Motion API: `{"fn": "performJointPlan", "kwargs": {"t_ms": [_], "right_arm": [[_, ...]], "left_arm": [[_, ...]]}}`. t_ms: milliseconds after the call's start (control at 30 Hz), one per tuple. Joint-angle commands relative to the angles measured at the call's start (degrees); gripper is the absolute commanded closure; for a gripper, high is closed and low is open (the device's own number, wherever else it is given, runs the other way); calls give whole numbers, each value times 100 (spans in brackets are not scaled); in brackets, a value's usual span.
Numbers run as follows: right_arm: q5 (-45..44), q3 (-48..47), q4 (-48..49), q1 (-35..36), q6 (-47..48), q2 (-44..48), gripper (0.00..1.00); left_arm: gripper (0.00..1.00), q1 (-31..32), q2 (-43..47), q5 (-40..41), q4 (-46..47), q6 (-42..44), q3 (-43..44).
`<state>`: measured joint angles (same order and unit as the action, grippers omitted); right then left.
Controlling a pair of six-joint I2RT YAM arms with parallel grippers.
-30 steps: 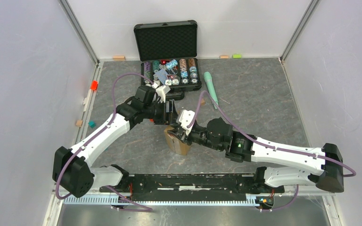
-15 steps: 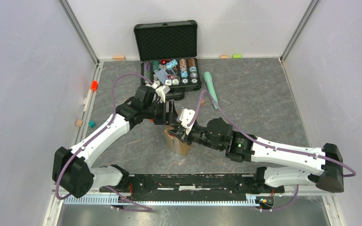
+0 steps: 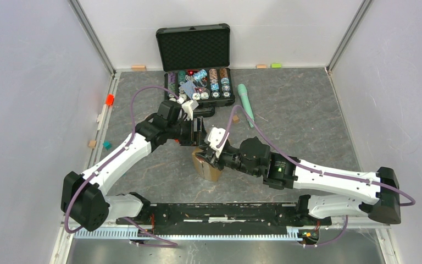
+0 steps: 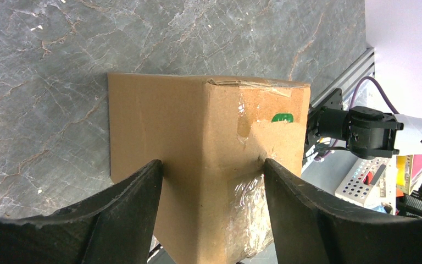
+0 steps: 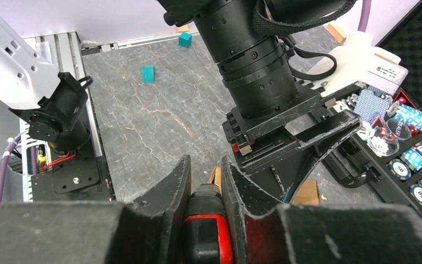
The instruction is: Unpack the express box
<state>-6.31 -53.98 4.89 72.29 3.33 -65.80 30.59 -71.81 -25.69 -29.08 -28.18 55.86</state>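
Observation:
The express box (image 3: 209,168) is a small brown carton with clear tape, standing near the table's middle. In the left wrist view the box (image 4: 209,143) sits corner-on between the black fingers (image 4: 134,192), which press on two of its sides. My left gripper (image 3: 199,136) is shut on it from the left side. My right gripper (image 3: 212,155) is shut on a black and red tool (image 5: 206,231), which points at the box's top edge (image 5: 216,177). The tool's tip is hidden behind the fingers.
An open black case of poker chips (image 3: 198,71) stands at the back. A pale green pen-like object (image 3: 245,103) lies to its right. Small red (image 3: 109,99) and teal (image 3: 106,144) blocks lie by the left wall. The arm bases' rail (image 3: 225,214) runs along the near edge.
My right gripper with the tool has hardly moved. The left gripper and the box have hardly moved.

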Motion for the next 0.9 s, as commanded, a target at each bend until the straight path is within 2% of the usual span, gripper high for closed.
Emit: {"fn": "performJointPlan", "kwargs": {"t_ms": [0,367,867], "right_arm": [[-73,-152,-582,153,-120,23,100],[-330,-743,-145,154,101,-16,100],[-517,-375,268,154,378,-285,100]], "left_arm": [[27,9,-60,319,-378,140,-119],[28,9,-109,276,-388,236,-119],[28,10,-154,206,-388,272,-84]]}}
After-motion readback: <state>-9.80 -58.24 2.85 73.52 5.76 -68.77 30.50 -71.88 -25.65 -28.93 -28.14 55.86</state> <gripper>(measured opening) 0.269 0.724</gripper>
